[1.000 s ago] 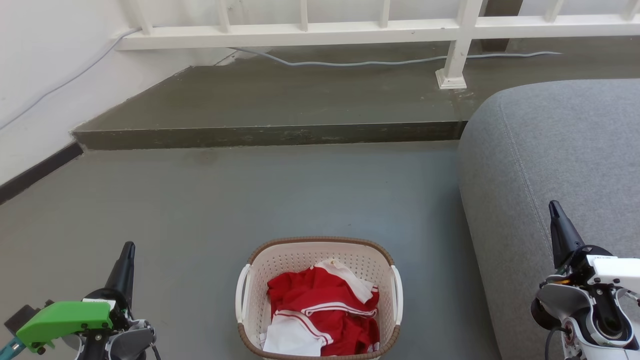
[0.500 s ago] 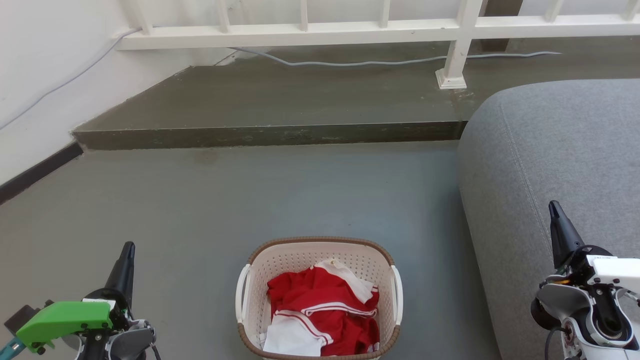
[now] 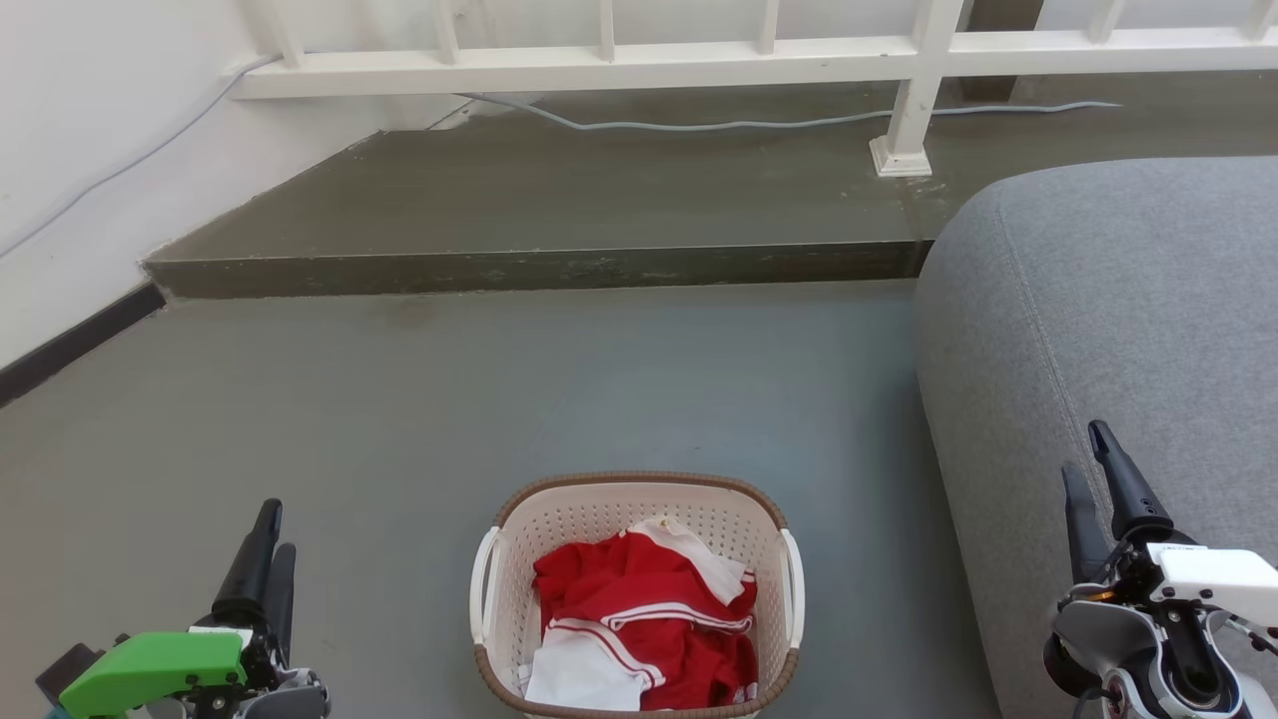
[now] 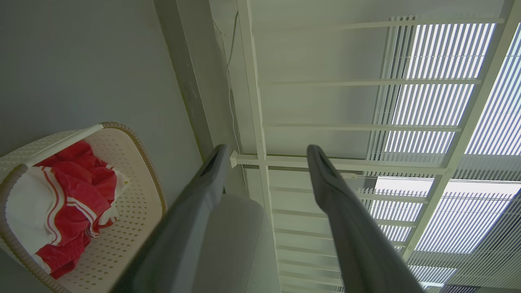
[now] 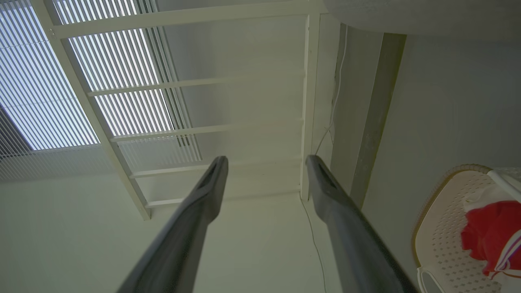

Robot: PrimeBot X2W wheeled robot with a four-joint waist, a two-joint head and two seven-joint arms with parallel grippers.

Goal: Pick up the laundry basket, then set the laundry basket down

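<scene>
Both left hand [image 3: 278,527] and right hand [image 3: 1082,449] lower than before, fingers [image 4: 195,211] apart, laundry basket [image 3: 559,524] untouched.

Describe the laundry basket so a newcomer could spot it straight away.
On the grey floor, just left of the big grey upholstered sofa, stands the cream-white perforated plastic laundry basket. Its brown woven-look rim, white side handles and the red-and-white clothes inside set it apart.

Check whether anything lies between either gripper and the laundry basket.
Nothing visible does. Bare floor separates the left gripper from the laundry basket. The right gripper hangs in front of the grey sofa, whose edge lies near the basket's right side; that approach looks tighter, but open.
</scene>
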